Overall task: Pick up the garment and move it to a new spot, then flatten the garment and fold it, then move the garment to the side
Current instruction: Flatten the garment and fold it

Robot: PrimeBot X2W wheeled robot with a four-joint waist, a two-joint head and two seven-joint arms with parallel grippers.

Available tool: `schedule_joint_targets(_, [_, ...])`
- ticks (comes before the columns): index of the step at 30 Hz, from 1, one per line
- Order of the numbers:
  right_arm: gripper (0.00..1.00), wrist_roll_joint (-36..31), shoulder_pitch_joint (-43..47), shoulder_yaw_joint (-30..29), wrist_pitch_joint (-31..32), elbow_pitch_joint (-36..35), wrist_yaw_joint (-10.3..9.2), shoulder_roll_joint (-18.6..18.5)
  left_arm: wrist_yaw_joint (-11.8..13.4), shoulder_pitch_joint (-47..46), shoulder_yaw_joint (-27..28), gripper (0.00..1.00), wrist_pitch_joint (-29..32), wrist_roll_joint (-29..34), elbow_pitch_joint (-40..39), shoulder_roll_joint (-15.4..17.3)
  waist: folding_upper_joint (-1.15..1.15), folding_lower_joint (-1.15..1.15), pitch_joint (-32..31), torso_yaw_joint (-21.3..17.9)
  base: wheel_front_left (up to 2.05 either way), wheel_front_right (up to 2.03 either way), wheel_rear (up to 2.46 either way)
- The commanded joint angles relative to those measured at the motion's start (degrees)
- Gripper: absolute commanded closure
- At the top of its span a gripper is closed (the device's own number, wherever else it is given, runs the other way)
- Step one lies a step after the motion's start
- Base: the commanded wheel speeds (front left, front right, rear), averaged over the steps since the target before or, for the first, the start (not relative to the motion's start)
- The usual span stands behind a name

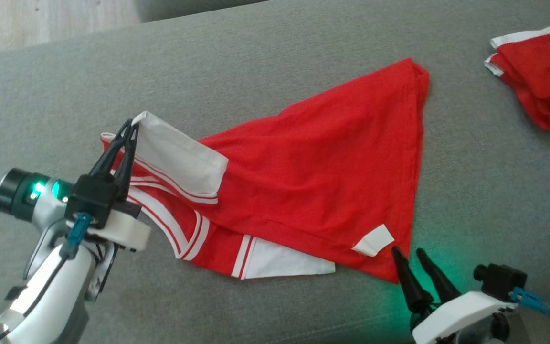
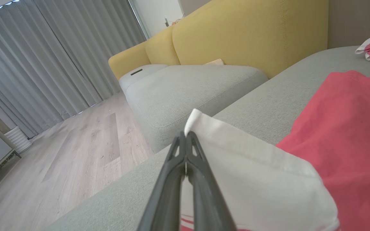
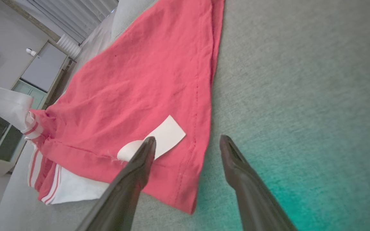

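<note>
The red garment (image 1: 332, 157) lies spread in a rough triangle on the grey sofa seat (image 1: 256, 52), its far corner pointing away from the robot and its white-and-red-striped trim bunched at the near left. The left gripper (image 1: 132, 125) has its jaws pressed together on the edge of 1 white sleeve (image 1: 179, 157), holding that corner raised above the seat while the rest of the sleeve slopes down to the red body. In the left wrist view the 2 fingers (image 2: 175, 179) meet around a thin fold of the white cloth (image 2: 252, 166). The right gripper (image 1: 406, 251) sits low at the garment's near right corner with its jaws apart, gripping nothing; in the right wrist view 1 fingertip (image 3: 148, 144) overlaps the small white label (image 3: 169, 133) and the other is over bare grey fabric just beside the hem. A 2nd red-and-white garment (image 1: 542, 76) lies folded well apart at the far right.
</note>
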Motion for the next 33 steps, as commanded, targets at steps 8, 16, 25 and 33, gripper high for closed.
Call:
schedule_joint_targets(8, [0.00, 4.85, 3.06, 1.81, 7.31, -4.78, 0.39, -2.21, -0.23, -4.45, 2.63, 1.00, -0.34, 0.81, -1.72, 1.87, 0.00, 0.00, 0.14, 1.26, 0.00, 0.00, 0.00])
schedule_joint_targets(16, [0.00, 5.36, 4.70, 0.48, 9.80, -6.72, 0.39, -1.55, -0.12, -4.33, 2.87, 1.00, -0.34, 0.90, -1.73, 1.88, 0.00, 0.00, -0.20, 1.52, 0.00, 0.00, 0.00])
schedule_joint_targets(25, [0.22, 5.93, 3.96, 0.71, 9.92, -7.60, 0.39, -0.94, -0.33, -4.45, 2.78, 1.00, -0.34, 1.03, -1.35, 1.79, 0.00, 0.00, -0.34, 1.92, 0.00, 0.00, 0.00])
schedule_joint_targets(33, [0.55, 5.73, 3.16, 0.93, 7.98, -7.20, 0.39, -1.08, -0.52, -4.57, 2.61, 1.00, -0.34, 1.17, -1.19, 1.69, 0.00, 0.00, -0.32, 2.42, 0.00, 0.00, 0.00])
